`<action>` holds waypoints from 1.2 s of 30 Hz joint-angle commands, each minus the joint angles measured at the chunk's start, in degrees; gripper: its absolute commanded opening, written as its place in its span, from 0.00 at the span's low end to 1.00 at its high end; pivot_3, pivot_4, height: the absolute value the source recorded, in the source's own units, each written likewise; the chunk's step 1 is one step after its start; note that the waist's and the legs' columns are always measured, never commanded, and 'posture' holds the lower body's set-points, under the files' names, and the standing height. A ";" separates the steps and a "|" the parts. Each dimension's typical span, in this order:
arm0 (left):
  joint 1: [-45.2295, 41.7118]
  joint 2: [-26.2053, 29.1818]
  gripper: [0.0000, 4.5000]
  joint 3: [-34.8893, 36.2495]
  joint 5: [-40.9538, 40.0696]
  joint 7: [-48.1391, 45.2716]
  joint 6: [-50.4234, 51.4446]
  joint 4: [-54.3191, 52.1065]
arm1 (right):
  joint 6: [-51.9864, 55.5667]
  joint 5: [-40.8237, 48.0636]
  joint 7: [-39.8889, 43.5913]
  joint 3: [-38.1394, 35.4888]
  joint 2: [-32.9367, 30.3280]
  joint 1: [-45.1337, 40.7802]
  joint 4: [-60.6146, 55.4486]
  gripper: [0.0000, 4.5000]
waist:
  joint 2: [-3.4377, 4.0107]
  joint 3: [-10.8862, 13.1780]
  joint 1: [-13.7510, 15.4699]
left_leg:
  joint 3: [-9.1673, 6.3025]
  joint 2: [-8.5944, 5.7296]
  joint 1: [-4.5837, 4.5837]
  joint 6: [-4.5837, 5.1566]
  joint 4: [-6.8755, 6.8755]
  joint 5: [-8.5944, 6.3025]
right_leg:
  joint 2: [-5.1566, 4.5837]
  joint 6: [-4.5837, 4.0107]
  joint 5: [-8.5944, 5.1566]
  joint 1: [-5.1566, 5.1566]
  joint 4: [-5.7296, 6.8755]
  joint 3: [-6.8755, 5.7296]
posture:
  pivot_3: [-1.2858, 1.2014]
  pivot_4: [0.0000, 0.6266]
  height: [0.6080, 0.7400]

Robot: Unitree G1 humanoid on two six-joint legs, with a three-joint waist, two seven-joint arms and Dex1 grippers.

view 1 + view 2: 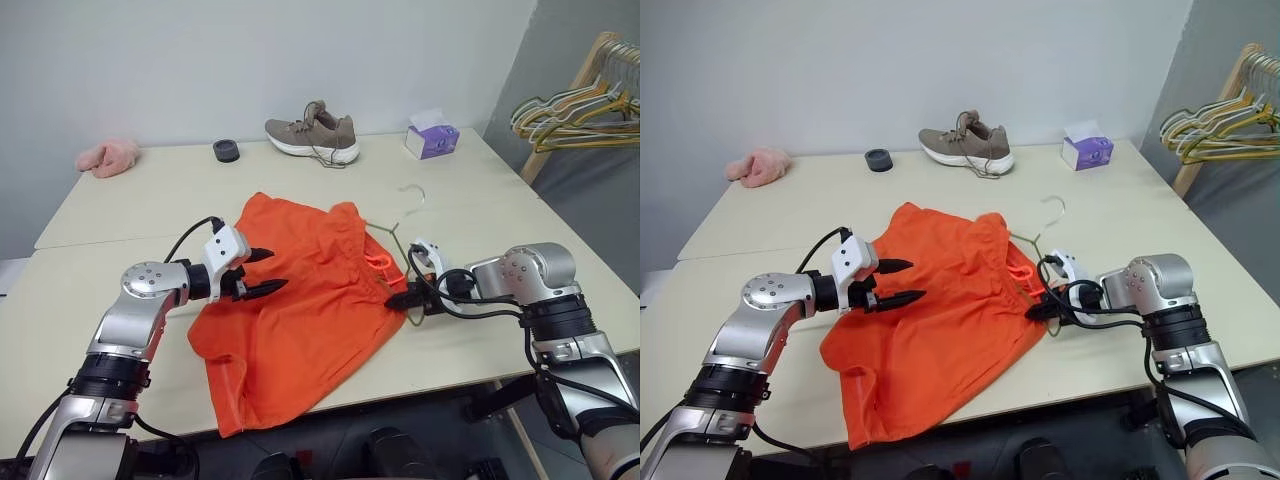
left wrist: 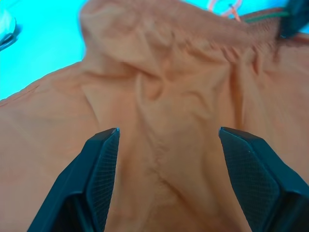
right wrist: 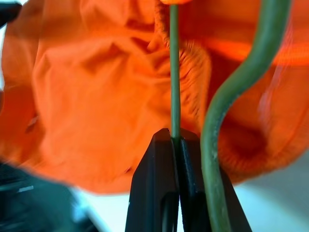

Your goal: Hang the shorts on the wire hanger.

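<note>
The bright orange shorts (image 1: 300, 310) lie crumpled in the middle of the table, one leg reaching the front edge. The thin olive-green wire hanger (image 1: 395, 228) lies at their right side, with its hook pointing toward the back of the table and its lower part hidden in the fabric by the waistband. My right gripper (image 1: 397, 298) is at the shorts' right edge. In the right wrist view the right gripper (image 3: 175, 137) is shut on the hanger's wire (image 3: 174, 72). My left gripper (image 1: 278, 270) hovers open over the left part of the shorts (image 2: 159, 72), nothing between its fingers (image 2: 101, 159).
At the back of the table are a tan shoe (image 1: 313, 133), a purple tissue box (image 1: 432, 137), a black ring (image 1: 227, 150) and a pink fluffy cloth (image 1: 108, 157). A bunch of coloured hangers (image 1: 580, 110) hangs on a wooden rack beyond the table's right side.
</note>
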 commanded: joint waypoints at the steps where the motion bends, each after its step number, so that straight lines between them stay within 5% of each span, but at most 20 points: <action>1: -2.09 -0.29 0.77 2.87 -1.37 1.64 0.79 -0.75 | -11.18 -4.52 4.71 3.24 -2.89 -0.77 -6.13 0.00 | 0.01 0.00 0.03 | 0.00 -0.01 -0.01 0.00 0.00 0.00 | -0.01 0.00 0.00 -0.01 0.00 0.00 | 0.43 0.06 1.00; 8: -8.12 -0.31 0.77 8.10 -4.02 4.29 2.76 3.23 | -34.07 -21.74 7.98 15.77 -10.33 3.27 -16.88 0.00 | 0.00 0.00 0.04 | -0.09 -0.01 -0.07 0.00 0.01 0.00 | -0.05 0.02 -0.01 -0.03 -0.03 -0.11 | 0.43 0.05 1.00; 13: -9.98 5.08 1.00 6.79 -3.53 -3.97 1.40 2.15 | -43.25 -30.67 9.60 19.67 -13.22 4.78 -17.36 0.00 | -0.01 0.00 -0.39 | -0.04 -0.04 -0.05 -0.01 0.03 0.00 | -0.10 0.01 0.00 -0.03 -0.01 -0.11 | 0.43 0.05 1.00; 16: -12.58 8.55 1.00 4.56 -0.66 -8.26 -2.95 4.04 | -47.84 -35.10 10.18 20.83 -14.27 5.97 -17.94 0.00 | 0.00 0.01 -0.33 | -0.08 -0.01 -0.04 -0.02 -0.02 0.01 | -0.23 0.01 -0.01 -0.06 -0.02 -0.11 | 0.43 0.05 1.00; 28: -20.61 4.95 1.00 -3.31 5.33 -14.75 -13.68 11.90 | -58.48 -45.83 12.83 21.04 -14.00 7.30 -18.93 0.00 | 0.02 -0.02 -0.10 | -0.03 -0.14 0.00 -0.02 0.10 0.01 | -0.23 0.01 0.00 0.03 0.02 -0.28 | 0.42 0.05 1.00; 36: -19.01 4.83 1.00 -6.22 4.84 -21.92 -11.65 10.68 | -58.65 -47.60 14.19 19.52 -12.86 7.52 -19.96 0.00 | 0.01 -0.02 -1.77 | -0.08 -0.09 0.00 -0.02 0.11 0.02 | -0.23 0.01 0.00 0.00 0.14 -0.25 | 0.41 0.05 1.00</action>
